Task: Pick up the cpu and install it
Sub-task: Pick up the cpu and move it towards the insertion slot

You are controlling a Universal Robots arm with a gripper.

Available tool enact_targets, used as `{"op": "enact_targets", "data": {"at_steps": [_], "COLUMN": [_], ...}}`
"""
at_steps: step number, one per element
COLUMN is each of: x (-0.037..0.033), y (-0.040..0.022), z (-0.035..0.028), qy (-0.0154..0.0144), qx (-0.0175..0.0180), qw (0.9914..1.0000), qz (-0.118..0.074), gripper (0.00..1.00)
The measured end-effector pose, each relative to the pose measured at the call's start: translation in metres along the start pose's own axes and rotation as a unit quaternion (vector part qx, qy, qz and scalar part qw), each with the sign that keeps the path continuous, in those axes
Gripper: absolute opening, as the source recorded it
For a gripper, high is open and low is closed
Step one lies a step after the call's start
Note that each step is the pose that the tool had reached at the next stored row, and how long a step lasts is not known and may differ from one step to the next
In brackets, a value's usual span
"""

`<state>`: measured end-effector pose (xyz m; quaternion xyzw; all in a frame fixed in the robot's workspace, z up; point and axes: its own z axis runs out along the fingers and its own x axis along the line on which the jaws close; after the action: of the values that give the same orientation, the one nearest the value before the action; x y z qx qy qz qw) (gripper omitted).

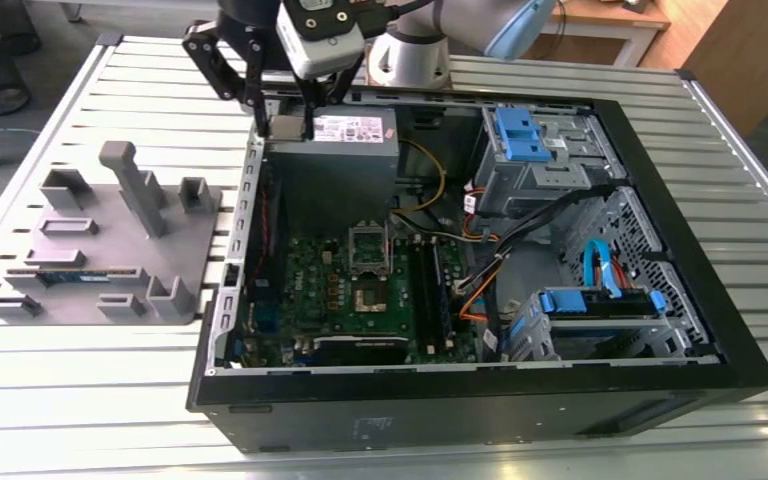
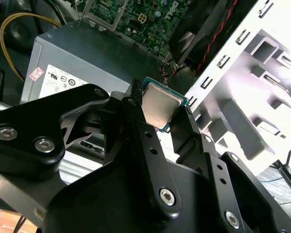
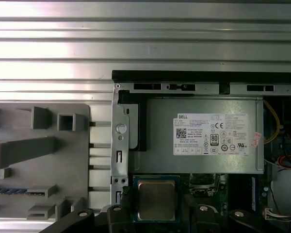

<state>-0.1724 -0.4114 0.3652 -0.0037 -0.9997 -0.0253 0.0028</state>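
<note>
The cpu (image 2: 159, 106), a small square chip with a shiny silver-grey top and a thin dark rim, is pinched between the black fingers of my gripper (image 2: 161, 108). In the first wrist view the cpu (image 3: 156, 199) hangs level in the gripper (image 3: 156, 203), above the edge of the motherboard and just beside the grey power supply (image 3: 203, 136). In the exterior view my gripper (image 1: 285, 124) hovers over the back corner of the open computer case (image 1: 704, 300), at the exterior view's left. The motherboard's cpu socket (image 1: 368, 262) lies open further inside the case.
A grey parts fixture (image 1: 104, 250) with upright posts and a blue memory stick (image 1: 71, 277) sits on the slatted table at the exterior view's left of the case. Inside the case are orange and yellow cables (image 1: 424, 185), blue drive bays (image 1: 524, 135) and a blue cable (image 1: 600, 268).
</note>
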Motion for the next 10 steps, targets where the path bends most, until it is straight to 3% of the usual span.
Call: {"op": "enact_targets", "data": {"at_steps": [10], "x": [-0.0083], "y": [0.0001], "z": [0.0000], "qy": [0.0010], "qx": [0.0000], "qw": [1.00000], "qz": [0.000], "gripper": [0.47]}}
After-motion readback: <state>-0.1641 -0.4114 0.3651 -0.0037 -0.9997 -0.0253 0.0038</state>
